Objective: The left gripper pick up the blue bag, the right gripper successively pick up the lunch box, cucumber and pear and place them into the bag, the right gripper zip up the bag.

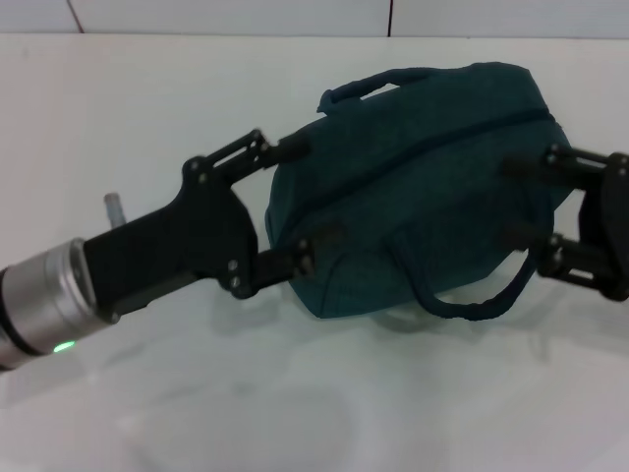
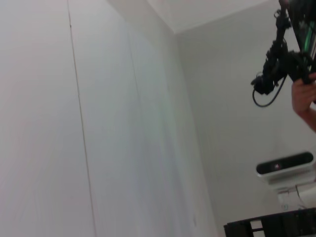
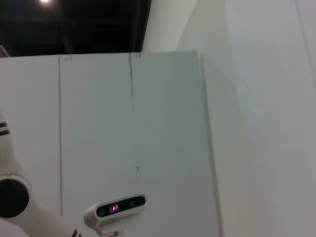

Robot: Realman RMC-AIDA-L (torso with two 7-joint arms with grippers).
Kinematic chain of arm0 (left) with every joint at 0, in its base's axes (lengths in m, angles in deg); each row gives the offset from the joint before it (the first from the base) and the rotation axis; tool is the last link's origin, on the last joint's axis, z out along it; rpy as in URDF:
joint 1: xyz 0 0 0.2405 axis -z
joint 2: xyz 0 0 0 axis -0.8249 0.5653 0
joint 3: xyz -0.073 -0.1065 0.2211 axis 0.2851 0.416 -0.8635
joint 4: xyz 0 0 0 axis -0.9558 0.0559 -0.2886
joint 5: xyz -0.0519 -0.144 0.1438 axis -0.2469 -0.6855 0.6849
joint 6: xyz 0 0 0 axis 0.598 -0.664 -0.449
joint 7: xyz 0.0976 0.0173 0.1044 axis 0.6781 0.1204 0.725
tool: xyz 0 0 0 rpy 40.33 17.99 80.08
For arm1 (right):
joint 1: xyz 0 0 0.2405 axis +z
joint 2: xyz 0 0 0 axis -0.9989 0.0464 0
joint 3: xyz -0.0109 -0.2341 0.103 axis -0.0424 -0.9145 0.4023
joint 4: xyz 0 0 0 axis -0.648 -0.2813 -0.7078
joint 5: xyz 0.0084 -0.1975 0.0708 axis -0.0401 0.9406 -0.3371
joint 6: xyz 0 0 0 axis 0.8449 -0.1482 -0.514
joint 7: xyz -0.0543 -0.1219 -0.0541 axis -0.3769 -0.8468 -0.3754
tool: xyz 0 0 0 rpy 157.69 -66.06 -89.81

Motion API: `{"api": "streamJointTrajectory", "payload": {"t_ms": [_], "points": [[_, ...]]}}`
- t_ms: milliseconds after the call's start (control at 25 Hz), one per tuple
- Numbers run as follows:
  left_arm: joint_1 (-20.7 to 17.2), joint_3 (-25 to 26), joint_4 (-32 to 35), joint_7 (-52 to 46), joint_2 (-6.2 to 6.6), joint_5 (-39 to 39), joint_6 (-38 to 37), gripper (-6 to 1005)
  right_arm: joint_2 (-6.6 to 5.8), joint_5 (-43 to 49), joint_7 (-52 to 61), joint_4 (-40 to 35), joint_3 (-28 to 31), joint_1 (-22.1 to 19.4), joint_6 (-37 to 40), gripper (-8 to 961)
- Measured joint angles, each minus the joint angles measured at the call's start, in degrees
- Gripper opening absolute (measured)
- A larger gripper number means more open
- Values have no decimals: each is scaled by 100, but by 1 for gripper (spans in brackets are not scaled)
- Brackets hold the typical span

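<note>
The blue bag lies on its side mid-table in the head view. A dark zipper line runs across its top, one loop handle sits at its far edge and the other hangs toward me. My left gripper, with a silver wrist and green light, reaches in from the left. It is open, its fingers spread over the bag's left end. My right gripper comes in from the right edge, open, with both fingertips at the bag's right end. The lunch box, cucumber and pear are out of view. The wrist views show mostly walls.
The white table runs back to a tiled wall. A small grey connector sticks out from my left arm. In the left wrist view a hand holds dark gear high up. A camera on a white mount shows in the right wrist view.
</note>
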Motion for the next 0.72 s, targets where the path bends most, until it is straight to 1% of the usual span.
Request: {"api": "streamJointTrajectory", "payload": {"t_ms": [160,280,360,480,560,640,720], "points": [[-210,-4,4,460,-11,21,-38,736,35,153,2,-22,-2,29,-23,589],[-237,-25,5,576,6,134,-49,735,75,162,3,-23,13,9,-87,589],[-233,-26,5,572,44,254,-50,735,117,164,4,-23,14,0,-188,589],[-231,0,5,549,103,427,-52,734,225,232,-27,-23,2,3,-350,589],[-234,17,3,544,112,469,-52,733,311,301,-73,-23,5,-3,-466,589],[-237,22,3,533,116,469,-67,733,359,308,-98,-22,-4,-14,-497,589],[-238,17,2,524,128,484,-115,674,402,309,-110,-22,-9,-22,-501,589]]}}
